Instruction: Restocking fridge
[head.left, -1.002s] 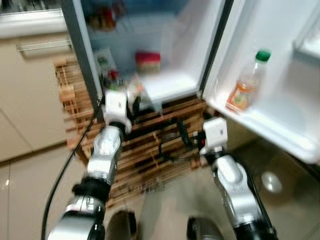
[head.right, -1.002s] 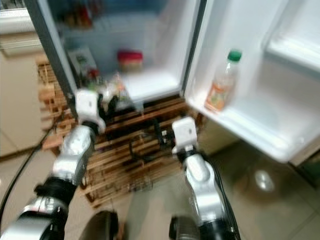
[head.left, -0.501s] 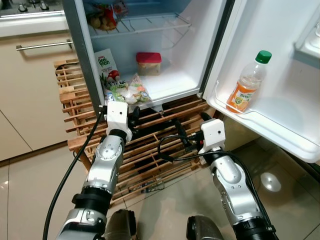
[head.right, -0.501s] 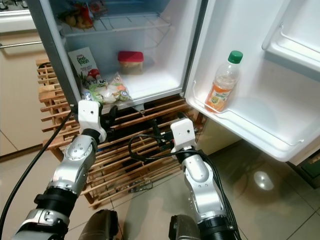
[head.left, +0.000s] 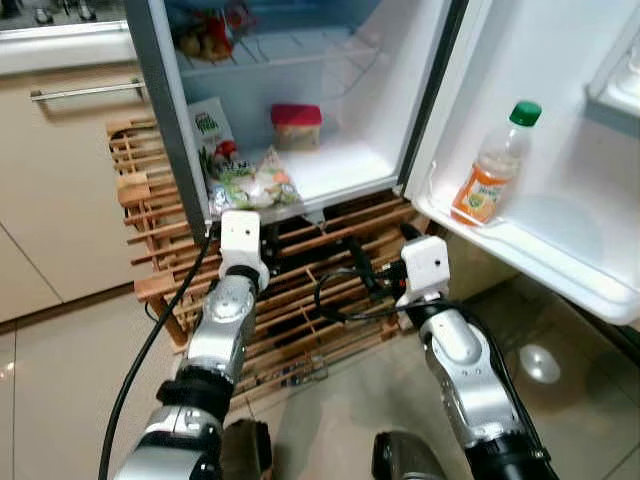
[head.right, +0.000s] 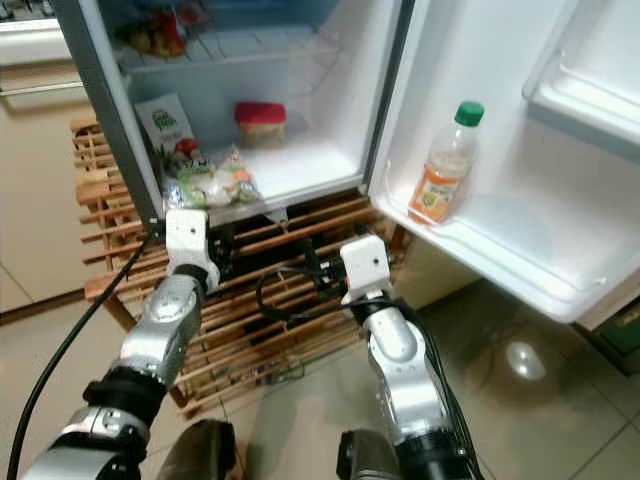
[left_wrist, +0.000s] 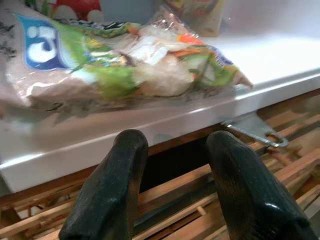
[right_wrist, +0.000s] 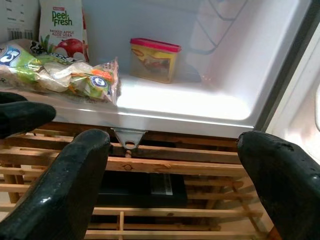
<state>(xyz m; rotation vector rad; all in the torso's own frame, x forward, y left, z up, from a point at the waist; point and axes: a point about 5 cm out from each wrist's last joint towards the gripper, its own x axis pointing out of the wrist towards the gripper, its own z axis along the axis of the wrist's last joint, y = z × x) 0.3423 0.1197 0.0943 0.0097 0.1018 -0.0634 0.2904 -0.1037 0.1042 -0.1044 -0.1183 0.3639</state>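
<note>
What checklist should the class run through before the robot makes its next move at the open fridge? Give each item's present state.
1. Fridge door open: ok; the orange juice bottle with green cap stands upright in the white door shelf.
2. Left gripper open, holding nothing: ok.
3. Right gripper open, holding nothing: ok.
4. Clear plastic bag of mixed vegetables lies at the white bottom shelf's front edge: ok.
5. Red-lidded tub upright at the back: ok.
6. Item to stock next: cannot tell.
</note>
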